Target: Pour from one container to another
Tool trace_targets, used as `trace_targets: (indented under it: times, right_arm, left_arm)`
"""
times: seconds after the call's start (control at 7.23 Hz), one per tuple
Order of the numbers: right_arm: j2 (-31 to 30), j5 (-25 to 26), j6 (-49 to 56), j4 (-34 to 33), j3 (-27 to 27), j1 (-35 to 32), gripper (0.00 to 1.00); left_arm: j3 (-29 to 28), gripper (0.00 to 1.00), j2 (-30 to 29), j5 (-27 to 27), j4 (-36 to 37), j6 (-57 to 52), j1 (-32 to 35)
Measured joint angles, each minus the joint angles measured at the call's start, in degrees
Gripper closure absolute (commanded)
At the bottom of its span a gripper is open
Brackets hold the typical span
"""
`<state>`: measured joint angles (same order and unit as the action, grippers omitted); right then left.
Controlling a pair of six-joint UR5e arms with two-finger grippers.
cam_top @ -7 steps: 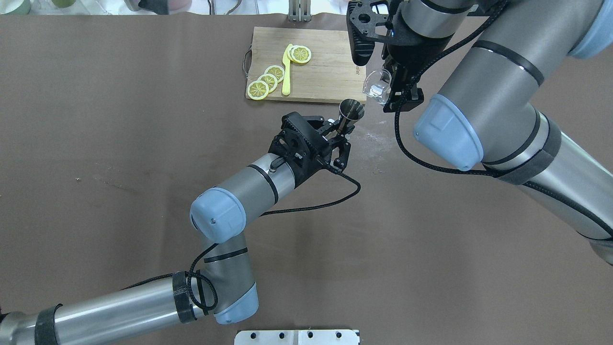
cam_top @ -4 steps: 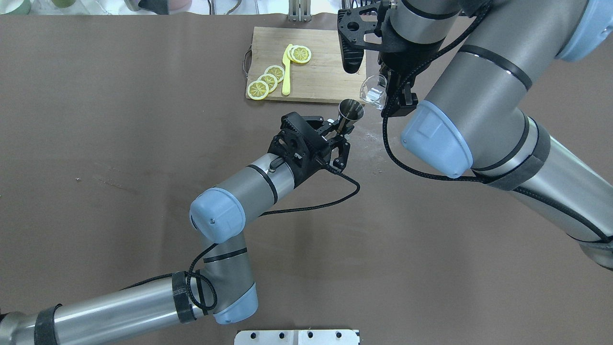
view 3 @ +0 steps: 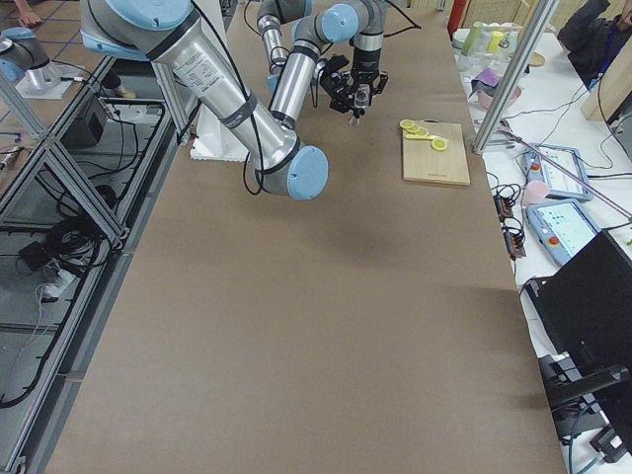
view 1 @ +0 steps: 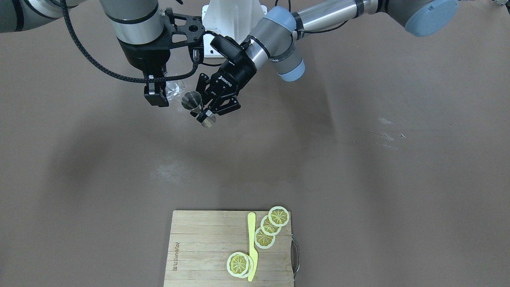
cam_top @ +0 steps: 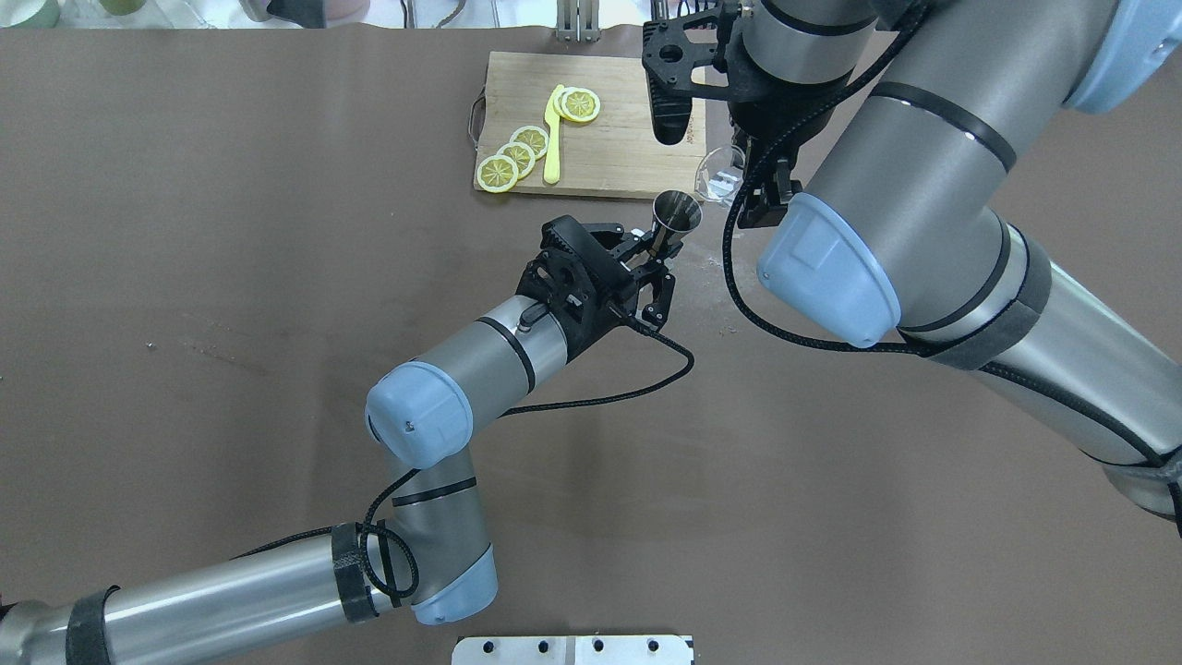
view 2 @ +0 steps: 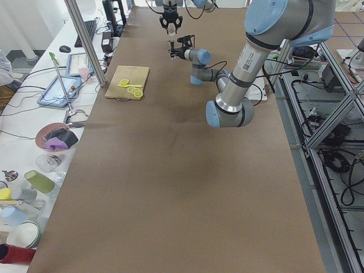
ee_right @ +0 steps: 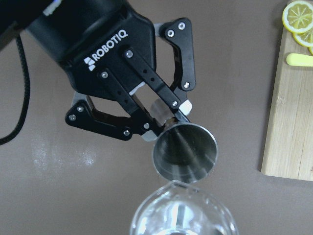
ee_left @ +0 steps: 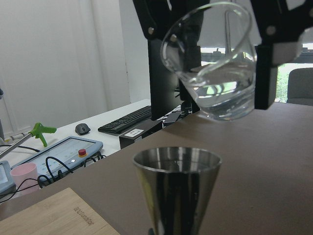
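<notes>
A steel jigger (cam_top: pixel 677 211) is held upright above the table, with my left gripper (cam_top: pixel 649 251) shut on its narrow waist. In the right wrist view the jigger's open mouth (ee_right: pixel 185 152) faces up, and the left gripper (ee_right: pixel 161 115) clamps it from the upper left. My right gripper (cam_top: pixel 750 189) is shut on a clear glass (cam_top: pixel 718 180) with a little water in it. The glass is tilted, its rim toward the jigger. From the left wrist view the glass (ee_left: pixel 215 73) hangs just above and behind the jigger's rim (ee_left: pixel 177 159). No stream shows.
A wooden cutting board (cam_top: pixel 609 139) lies just beyond the jigger, carrying lemon slices (cam_top: pixel 517 152) and a yellow knife (cam_top: pixel 552 139). The brown table (cam_top: pixel 185 231) stretches away on both sides. A white base plate (cam_top: pixel 572 649) sits at the near edge.
My right arm has carried the glass leftward, closer to the jigger's rim. The left arm and the jigger have stayed still.
</notes>
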<state>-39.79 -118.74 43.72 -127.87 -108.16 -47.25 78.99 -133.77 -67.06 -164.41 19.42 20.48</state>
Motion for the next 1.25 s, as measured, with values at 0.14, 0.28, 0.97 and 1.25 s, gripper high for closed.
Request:
trace_targets:
  times: [0.14, 0.28, 0.97, 1.25]
  right_arm:
    - [0.39, 0.79, 0.09, -1.08, 0.12, 0.28, 1.00]
    - [0.57, 1.50, 0.12, -1.93, 0.33, 0.51, 1.00]
    - [2.85, 3.17, 0.08, -3.03, 3.85, 1.11, 1.00]
    - [4.01, 3.80, 0.07, -3.77, 5.07, 1.26, 1.00]
  left_arm:
    - [0.05, 1.00, 0.00, 0.00, -0.02, 0.00, 0.00]
    - [0.08, 1.00, 0.00, 0.00, -0.03, 0.00, 0.03]
    - [0.36, 1.00, 0.02, 0.00, -0.09, 0.00, 0.14]
    - [0.38, 1.00, 0.08, 0.00, -0.17, 0.00, 0.14]
